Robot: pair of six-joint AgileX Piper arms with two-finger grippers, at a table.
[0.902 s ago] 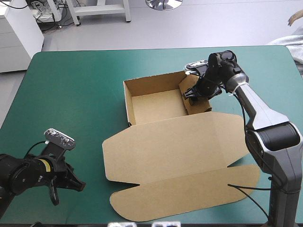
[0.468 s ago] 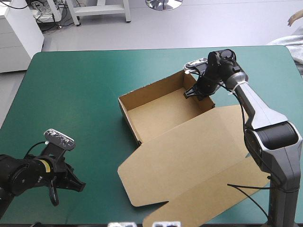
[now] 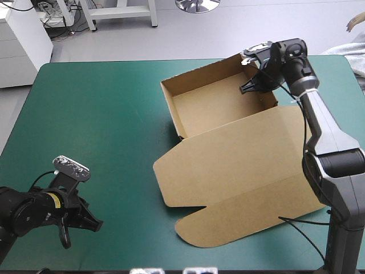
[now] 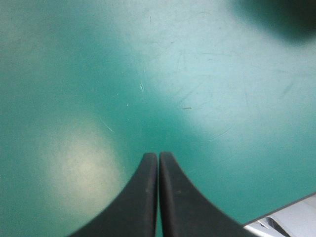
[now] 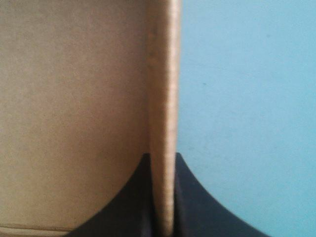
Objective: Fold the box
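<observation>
The right gripper [image 5: 162, 157] pinches a wall of the brown box [image 3: 211, 105] between its fingers, while the left gripper [image 4: 158, 156], fingers pressed together, hangs over the teal-green cover [image 4: 207, 74].

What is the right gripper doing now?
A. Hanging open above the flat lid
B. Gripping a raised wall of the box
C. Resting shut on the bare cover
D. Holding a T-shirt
B: the right wrist view shows the right gripper all but shut, with the upright edge of a wall of the box held in it.

Lab — teal-green table [image 3: 97, 114], grey floor [image 3: 256, 34].
</observation>
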